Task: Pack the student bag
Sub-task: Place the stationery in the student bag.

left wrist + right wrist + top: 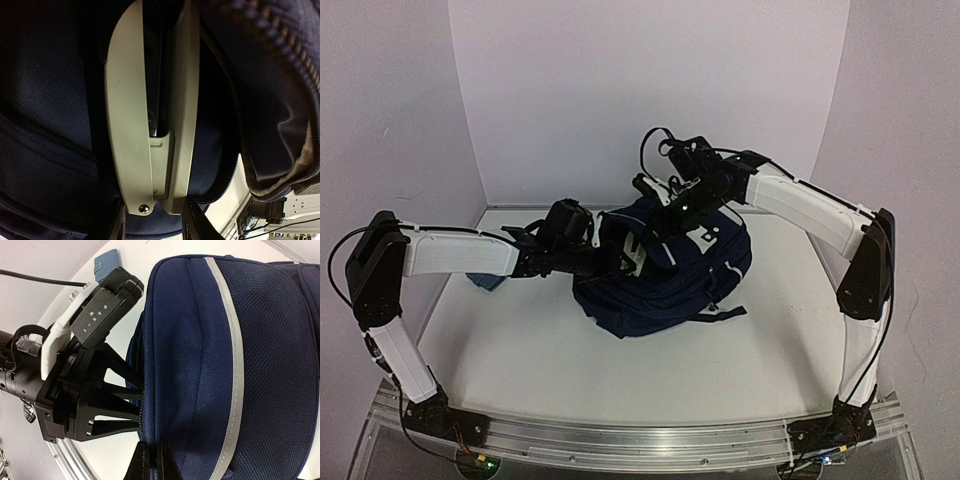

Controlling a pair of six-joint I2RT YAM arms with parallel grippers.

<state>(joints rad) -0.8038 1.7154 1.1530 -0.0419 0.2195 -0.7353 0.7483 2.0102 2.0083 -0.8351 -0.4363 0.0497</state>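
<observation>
The student bag (665, 275) is a dark navy backpack lying in the middle of the table, with its opening towards the left arm. My left gripper (626, 258) reaches into the opening. In the left wrist view it (157, 220) is shut on a long pale grey object (125, 115) with a dark slot, held inside the bag (45, 115). My right gripper (672, 212) is at the bag's top edge. In the right wrist view it (152, 465) is shut on the bag's fabric edge (155, 405) beside the zip and holds it up. A pale stripe (232, 340) runs along the bag.
A small blue-grey object (485, 282) lies on the table under the left arm; it also shows in the right wrist view (106, 264). White walls stand at the back and sides. A metal rail (640, 440) runs along the near edge.
</observation>
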